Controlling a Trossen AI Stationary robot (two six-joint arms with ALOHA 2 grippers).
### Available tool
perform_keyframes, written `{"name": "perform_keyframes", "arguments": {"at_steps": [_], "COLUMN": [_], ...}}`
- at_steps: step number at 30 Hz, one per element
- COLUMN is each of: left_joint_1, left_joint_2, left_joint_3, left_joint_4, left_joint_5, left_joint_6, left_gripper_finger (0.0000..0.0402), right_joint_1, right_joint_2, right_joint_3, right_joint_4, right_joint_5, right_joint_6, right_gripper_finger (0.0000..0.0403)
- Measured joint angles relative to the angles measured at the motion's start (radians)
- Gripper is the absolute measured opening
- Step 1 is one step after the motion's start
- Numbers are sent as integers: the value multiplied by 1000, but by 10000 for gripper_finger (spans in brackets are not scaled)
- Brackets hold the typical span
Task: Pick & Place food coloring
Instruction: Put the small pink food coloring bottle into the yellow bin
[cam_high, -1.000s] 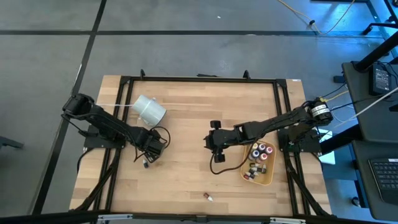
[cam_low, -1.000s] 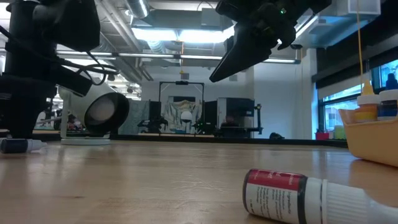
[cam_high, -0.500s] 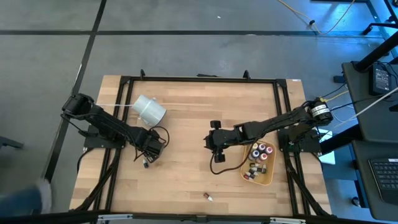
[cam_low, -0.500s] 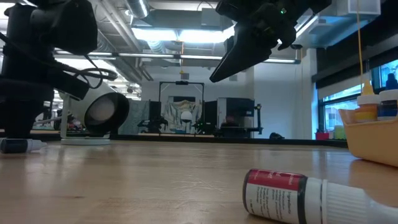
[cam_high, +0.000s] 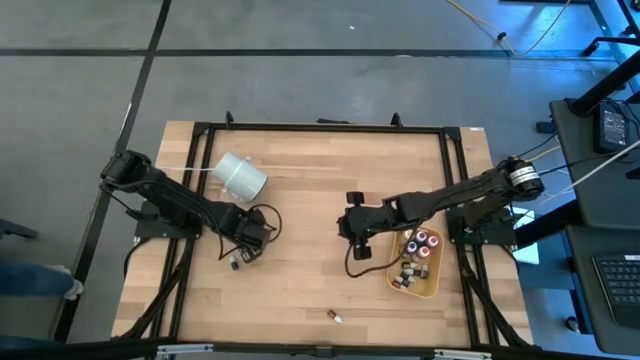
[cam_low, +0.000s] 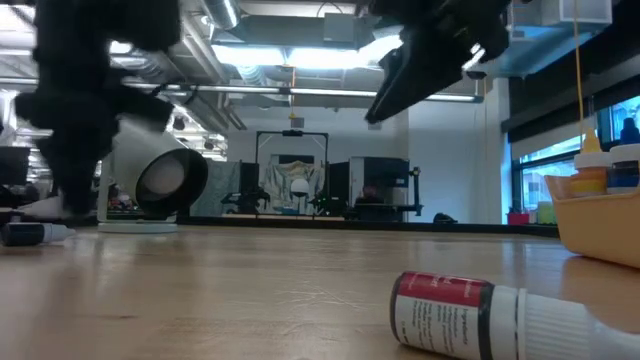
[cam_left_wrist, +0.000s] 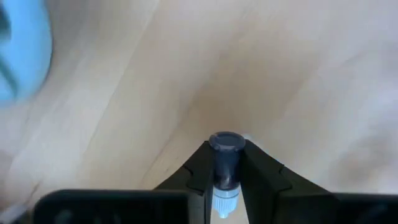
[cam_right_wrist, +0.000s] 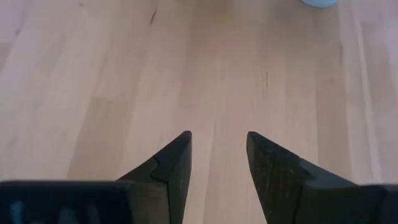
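Item: dark food-coloring bottle (cam_left_wrist: 226, 163), clenched between the left gripper (cam_high: 243, 243) fingers at the high view's centre-left, apparently for carrying to the tan tray (cam_high: 432, 282), lower right, already holding bottles. Right gripper (cam_high: 352, 229) parted, empty, waiting beside the tray. Red bottle (cam_high: 335, 316) loose, bottom centre.

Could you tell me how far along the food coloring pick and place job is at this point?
Mostly done: many bottles already stand in the tan tray. In hand: the left tool is shut on a dark bottle. Left: a small bottle beside that arm and the red-labelled bottle near the front edge. The right tool is open, empty, above bare wood.
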Motion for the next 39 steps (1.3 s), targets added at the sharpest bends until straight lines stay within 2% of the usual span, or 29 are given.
{"name": "perform_keyframes", "arguments": {"at_steps": [3,6,14,18,22,26,39], "left_joint_1": [10,24,70,104,140,169,190], "left_joint_2": [0,-1,24,100,196,277,419], "left_joint_3": [72,128,146,146,146,146,146], "left_joint_4": [22,140,653,883,1074,1118,1116], "left_joint_5": [-30,-76,-93,-91,-21,31,43], "left_joint_6": [43,95,414,564,666,661,601], "left_gripper_finger": [55,55,56,56,56,56,60], "right_joint_1": [14,28,63,76,87,89,89], "right_joint_2": [-43,-84,-165,-176,-177,-177,-177], "right_joint_3": [0,0,0,0,0,0,0], "right_joint_4": [-55,-109,-276,-317,-319,-322,-310], "right_joint_5": [0,0,0,0,0,0,1], "right_joint_6": [3,30,152,219,261,287,291], "right_gripper_finger": [156,156,156,156,156,156,156]}}
